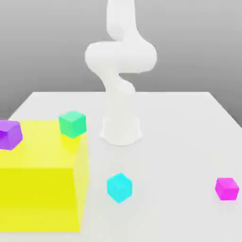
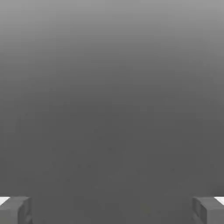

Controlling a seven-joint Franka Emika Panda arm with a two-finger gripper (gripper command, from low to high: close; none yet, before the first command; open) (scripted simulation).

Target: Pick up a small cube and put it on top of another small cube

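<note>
White table [image 1: 179,132]; arm [image 1: 120,61] reared upright, hand [image 2: 112,210] spread wide, apparently gripping nothing.

Purple cube [image 1: 9,134] partly cropped

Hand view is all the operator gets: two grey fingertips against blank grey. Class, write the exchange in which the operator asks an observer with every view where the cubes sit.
Operator: Where is the small magenta-pink cube?
Observer: The small magenta-pink cube sits on the white table, at the exterior view's right.
Operator: And the small mint-green cube?
Observer: The small mint-green cube rests on top of the large yellow block, at the exterior view's left.
Operator: Anything else nearby?
Observer: A purple-violet cube also sits on that block; a cyan cube lies on the table.
</note>
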